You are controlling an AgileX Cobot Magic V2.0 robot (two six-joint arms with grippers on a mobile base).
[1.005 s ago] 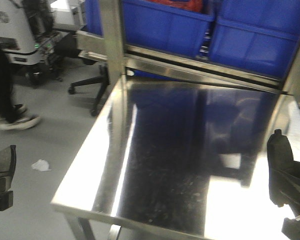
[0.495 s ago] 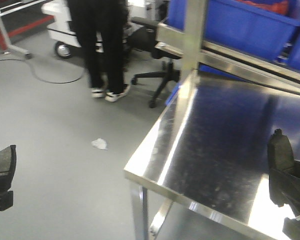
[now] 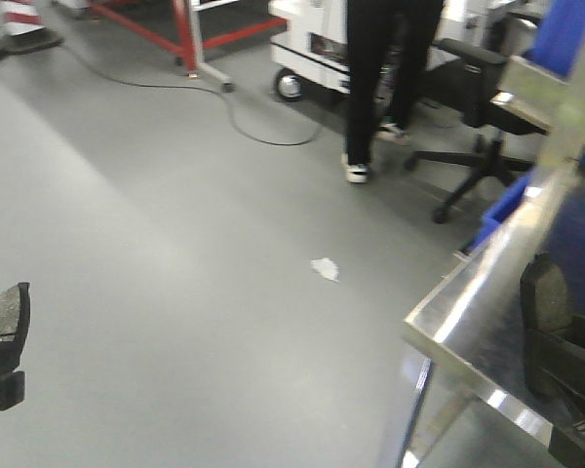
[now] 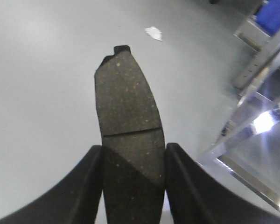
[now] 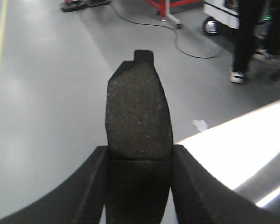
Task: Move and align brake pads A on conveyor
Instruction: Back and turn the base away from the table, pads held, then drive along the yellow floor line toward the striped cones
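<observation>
My left gripper (image 3: pixel 0 375) is shut on a dark grey brake pad (image 3: pixel 6 314) at the far left of the front view, held in the air above the grey floor. In the left wrist view the pad (image 4: pixel 127 102) stands out between the two fingers (image 4: pixel 84 186), its groove across the middle. My right gripper (image 3: pixel 565 375) is shut on a second brake pad (image 3: pixel 546 292) at the far right, over the steel table. In the right wrist view that pad (image 5: pixel 137 112) sits between the fingers (image 5: pixel 91 186). The conveyor is out of view.
A shiny steel table (image 3: pixel 487 312) fills the lower right, with a blue bin (image 3: pixel 502 210) beside it. A person's legs (image 3: pixel 370 88), an office chair (image 3: pixel 478 156), a red frame (image 3: pixel 190 39), a floor cable (image 3: pixel 253 132) and a white scrap (image 3: pixel 325 269) are on the grey floor.
The whole view has swung left: the steel table slid from the centre to the right edge and more floor, the person and the red frame came into view. Both grippers still hold their pads.
</observation>
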